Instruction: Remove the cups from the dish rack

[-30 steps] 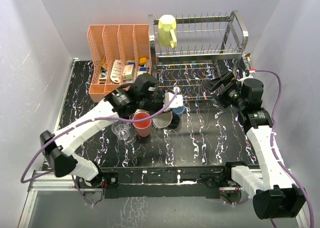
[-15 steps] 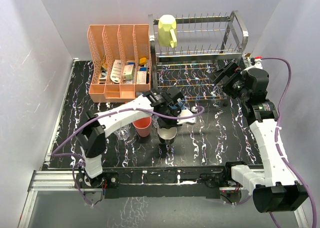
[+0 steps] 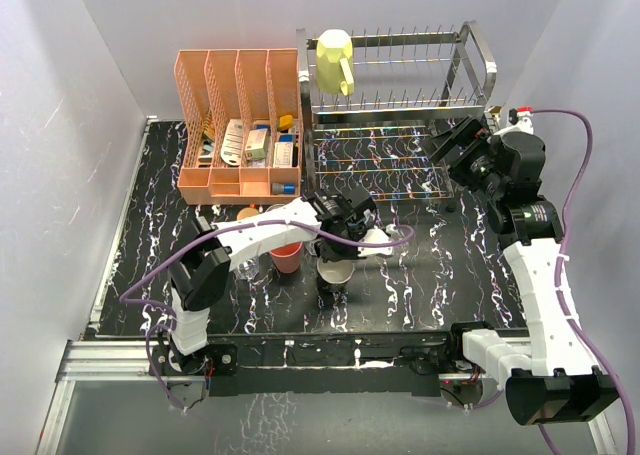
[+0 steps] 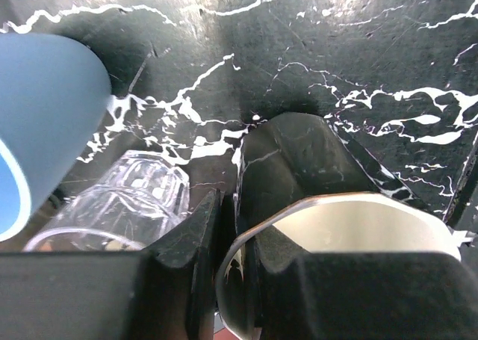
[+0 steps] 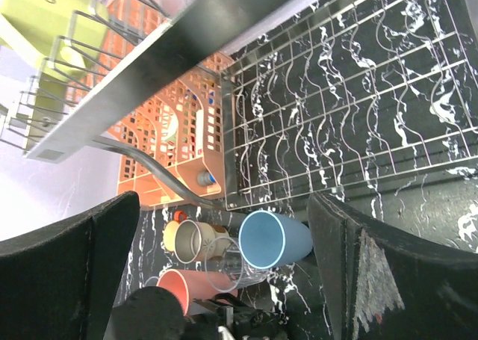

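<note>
My left gripper [image 3: 340, 247] is shut on the rim of the black mug [image 3: 335, 274], low over the table in front of the dish rack [image 3: 470, 67]. In the left wrist view one finger [image 4: 190, 232] is outside the black mug [image 4: 299, 157] and one is inside it, with the light blue tumbler [image 4: 41, 123] and a clear glass [image 4: 112, 209] lying to the left. The pale yellow mug [image 3: 335, 60] hangs on the rack's upper prongs. My right gripper [image 3: 458, 145] is open and empty at the rack's right end. The right wrist view shows the blue tumbler [image 5: 272, 239], steel cup [image 5: 193, 240], clear glass [image 5: 231, 269] and pink tumbler [image 5: 187, 288].
The peach organizer [image 3: 240, 125] with small bottles and boxes stands left of the rack. The pink tumbler [image 3: 285, 256] and a clear glass [image 3: 243, 264] are beside my left arm. The rack's lower wire shelf [image 5: 351, 108] is bare. White walls close in on both sides.
My left gripper has lowered the black mug almost straight down. My right gripper has moved back and up toward the rack's right end.
</note>
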You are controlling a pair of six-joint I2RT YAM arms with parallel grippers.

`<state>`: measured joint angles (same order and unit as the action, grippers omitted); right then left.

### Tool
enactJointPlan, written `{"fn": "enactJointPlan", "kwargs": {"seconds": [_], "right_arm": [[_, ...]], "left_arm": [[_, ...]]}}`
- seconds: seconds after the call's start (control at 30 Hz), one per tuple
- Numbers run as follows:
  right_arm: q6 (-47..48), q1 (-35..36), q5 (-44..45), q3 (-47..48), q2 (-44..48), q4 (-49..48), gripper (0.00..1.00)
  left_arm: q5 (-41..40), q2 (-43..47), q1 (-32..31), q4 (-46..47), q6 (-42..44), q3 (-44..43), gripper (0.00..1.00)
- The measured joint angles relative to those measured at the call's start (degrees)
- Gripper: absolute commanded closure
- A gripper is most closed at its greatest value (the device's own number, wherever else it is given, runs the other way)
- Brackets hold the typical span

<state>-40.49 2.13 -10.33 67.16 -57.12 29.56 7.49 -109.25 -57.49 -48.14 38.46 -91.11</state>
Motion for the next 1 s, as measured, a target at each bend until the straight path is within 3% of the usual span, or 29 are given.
{"fn": "enactJointPlan", "kwargs": {"seconds": [0.2,0.23,0.5,0.63,0.77,1.0], "right_arm": [[0.02,0.0,-0.59,4.35,-1.36,0.11,0.02],[0.11,0.0,-0.66,4.96,-1.62,0.24,0.02],[1.46,0.0,-1.62,9.51,-2.75,0.66,0.02],[1.57,0.0,-3.43,12.13,-4.09,0.33,0.02],[1.81,0.13,-6.16,17.07,-7.87,-0.52,0.02],[4.92,7.23,-5.73,29.44,-18.97,-3.74,0.02]], "left_arm": [[-0.79,0.35,0.15,2.36,-4.04,3.67,1.0],[-0.66,0.44,0.17,2.49,-4.72,3.8,0.96],[3.26,0.74,0.59,2.16,-8.35,3.15,0.42],[7.58,3.39,1.42,1.84,-8.94,2.58,0.31],[11.67,9.09,3.08,1.77,-8.92,2.89,0.04],[23.3,17.11,12.92,-2.4,-8.15,-0.44,0.03]]}}
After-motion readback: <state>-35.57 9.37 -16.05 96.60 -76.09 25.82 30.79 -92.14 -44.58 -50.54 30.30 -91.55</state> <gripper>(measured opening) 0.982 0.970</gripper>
